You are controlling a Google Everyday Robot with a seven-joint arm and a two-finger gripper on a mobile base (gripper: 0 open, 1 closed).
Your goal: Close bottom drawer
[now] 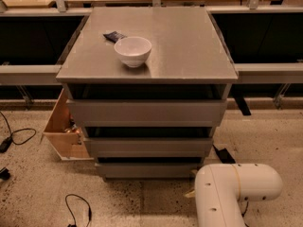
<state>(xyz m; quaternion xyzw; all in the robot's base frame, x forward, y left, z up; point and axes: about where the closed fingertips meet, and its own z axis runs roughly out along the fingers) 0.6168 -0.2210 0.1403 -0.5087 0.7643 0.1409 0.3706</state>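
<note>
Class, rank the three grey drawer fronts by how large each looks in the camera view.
1. top drawer front
2. middle drawer front
3. bottom drawer front; it sits lowest and probably farthest from the camera, which may shrink it.
The hand's fingertips just show at the left edge of the white arm at lower right.
</note>
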